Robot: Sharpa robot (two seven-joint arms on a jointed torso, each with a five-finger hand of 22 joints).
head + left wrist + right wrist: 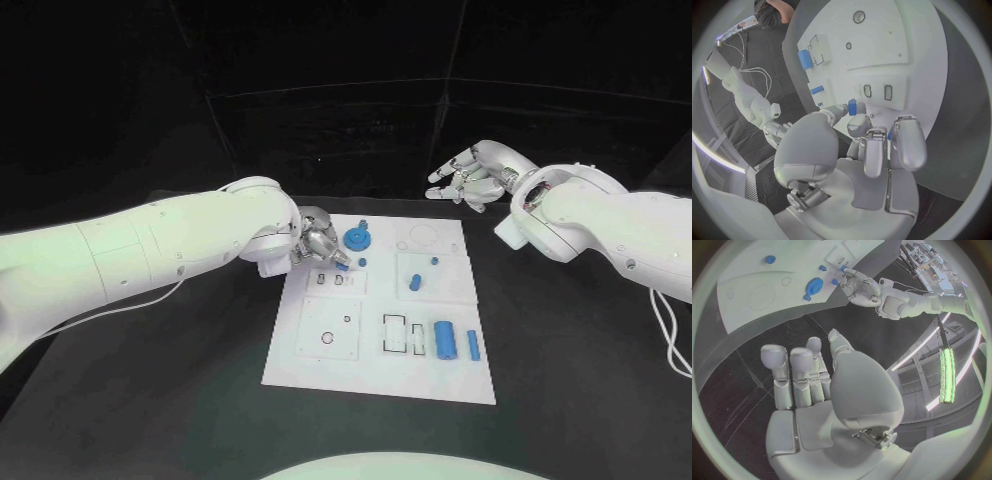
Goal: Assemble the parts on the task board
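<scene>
We take this for a robotics lab: a black tabletop (pixel 173 400) backed by dark curtains, a white task board (pixel 325 355) with cut-out slots, loose cables and lit equipment racks at the room's edge.

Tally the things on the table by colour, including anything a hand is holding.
Blue parts lying on the board: 8
Blue part pinched by the left hand: 1
White task board: 1
Total: 10
</scene>
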